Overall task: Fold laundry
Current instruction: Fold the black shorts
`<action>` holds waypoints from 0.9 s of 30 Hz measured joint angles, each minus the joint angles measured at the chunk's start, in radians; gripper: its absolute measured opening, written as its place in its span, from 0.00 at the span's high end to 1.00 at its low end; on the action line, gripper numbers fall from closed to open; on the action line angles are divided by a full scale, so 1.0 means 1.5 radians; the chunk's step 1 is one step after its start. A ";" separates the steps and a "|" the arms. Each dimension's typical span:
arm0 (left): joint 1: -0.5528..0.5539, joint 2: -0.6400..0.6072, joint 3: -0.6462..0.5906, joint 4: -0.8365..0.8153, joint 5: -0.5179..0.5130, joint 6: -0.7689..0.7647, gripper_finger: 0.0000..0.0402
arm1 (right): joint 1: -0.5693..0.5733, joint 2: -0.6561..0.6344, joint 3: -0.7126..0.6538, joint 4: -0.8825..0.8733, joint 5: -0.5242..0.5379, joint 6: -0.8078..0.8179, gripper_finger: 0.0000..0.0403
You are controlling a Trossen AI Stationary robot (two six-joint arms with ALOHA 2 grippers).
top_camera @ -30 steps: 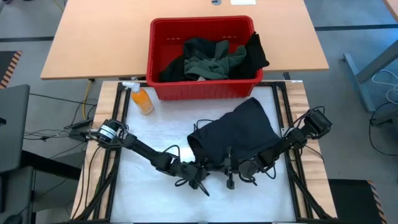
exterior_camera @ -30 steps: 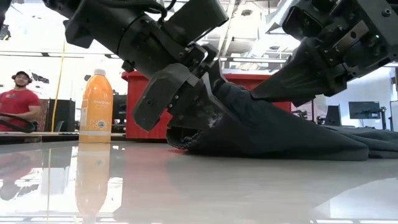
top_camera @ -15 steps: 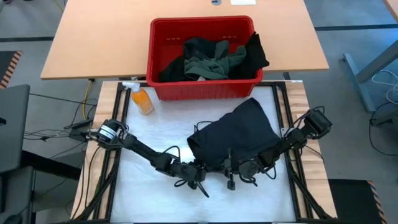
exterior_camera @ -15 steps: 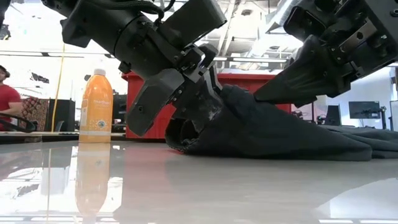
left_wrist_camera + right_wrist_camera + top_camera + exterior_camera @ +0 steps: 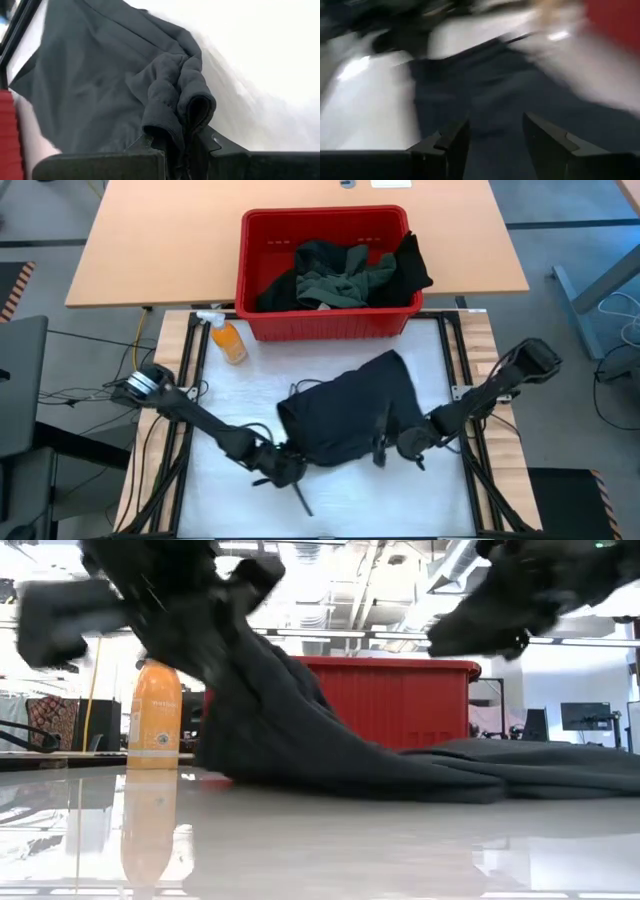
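A black garment [image 5: 345, 415] of the laundry lies spread on the white table top; its near left corner is raised, and the rest [image 5: 520, 765] rests flat. My left gripper [image 5: 288, 470] is shut on that corner. My right gripper [image 5: 388, 444] hovers open over the garment's near right part, and dark cloth [image 5: 495, 90] shows beyond its fingers. More dark green and black laundry [image 5: 345, 270] is heaped in the red basket [image 5: 325, 215]. My left gripper pinches a bunched, folded edge [image 5: 181, 112] at the garment's near left corner between its two fingers, several layers thick. The corner [image 5: 235, 650] is lifted off the table. The cloth slopes down from it to the part still lying on the table.
The red basket stands at the table's far edge. An orange bottle [image 5: 229, 340] stands at the far left, just in front of the basket. Bare white table top [image 5: 240, 390] lies left of and in front of the garment.
My left gripper has shut on the garment's near left corner, then risen and gone toward the table's left edge. The garment's left part has been drawn up and leftward; its right part has stayed flat. My right gripper has opened, let go of the cloth and risen clear.
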 joint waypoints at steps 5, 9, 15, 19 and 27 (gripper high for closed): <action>-0.006 -0.076 0.000 -0.105 -0.023 -0.118 0.96 | -0.041 -0.011 0.000 -0.031 0.088 0.001 0.54; -0.008 -0.143 0.013 -0.108 -0.115 -0.107 0.96 | -0.084 -0.002 -0.001 -0.015 0.004 -0.021 0.57; 0.023 -0.212 0.102 -0.137 -0.162 -0.056 0.96 | -0.070 -0.047 0.031 0.009 -0.071 -0.118 0.62; 0.059 -0.217 0.192 -0.251 -0.162 -0.055 0.96 | -0.029 -0.093 0.042 0.007 -0.071 -0.171 0.65; 0.113 -0.210 0.248 -0.356 -0.120 -0.073 0.96 | 0.047 -0.123 0.042 0.007 -0.109 -0.182 0.71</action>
